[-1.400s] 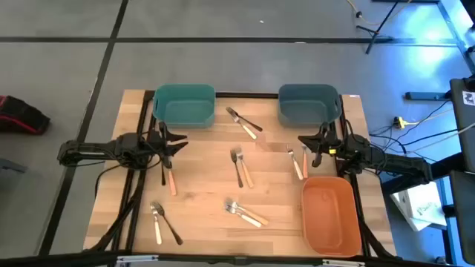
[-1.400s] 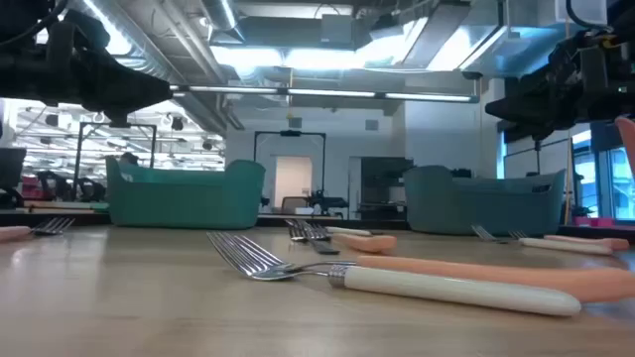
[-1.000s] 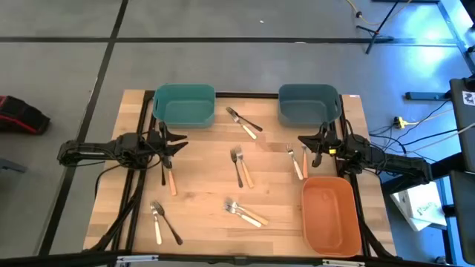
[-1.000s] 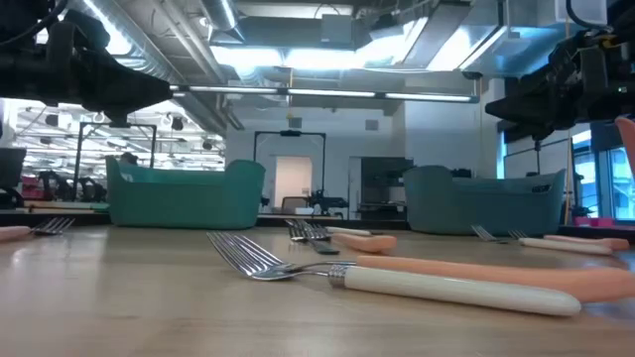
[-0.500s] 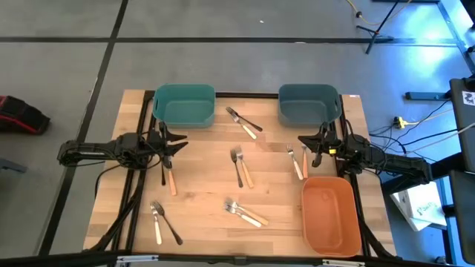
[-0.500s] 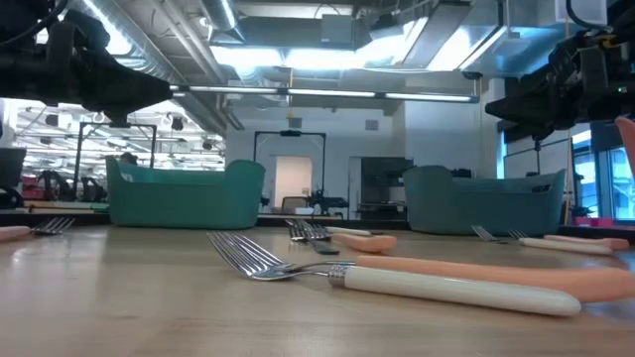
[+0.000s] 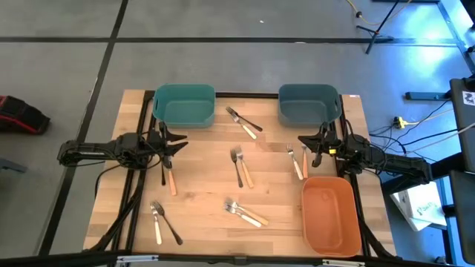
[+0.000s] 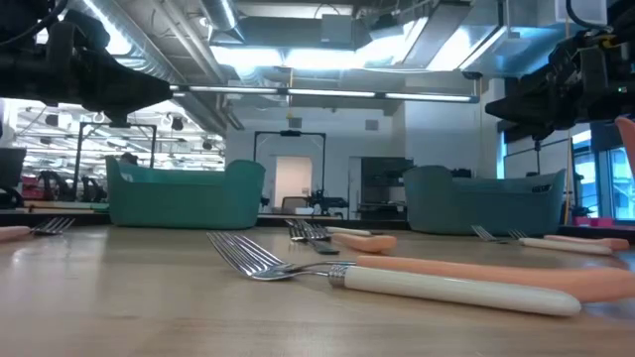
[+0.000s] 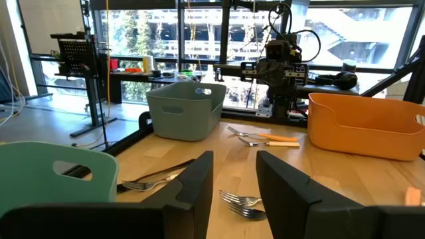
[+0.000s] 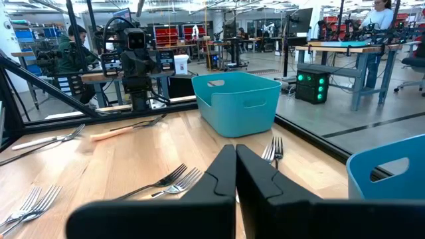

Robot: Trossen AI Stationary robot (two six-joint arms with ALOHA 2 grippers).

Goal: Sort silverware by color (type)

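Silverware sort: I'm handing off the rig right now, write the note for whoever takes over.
Left gripper: fingers open, empty, at the table's left edge by the left teal bin.
Right gripper: fingers shut, empty, between the right teal bin and the orange bin.
Silverware: all loose on the table in scattered pairs.
Done: nothing; all three bins look empty.
Left: sort every piece.
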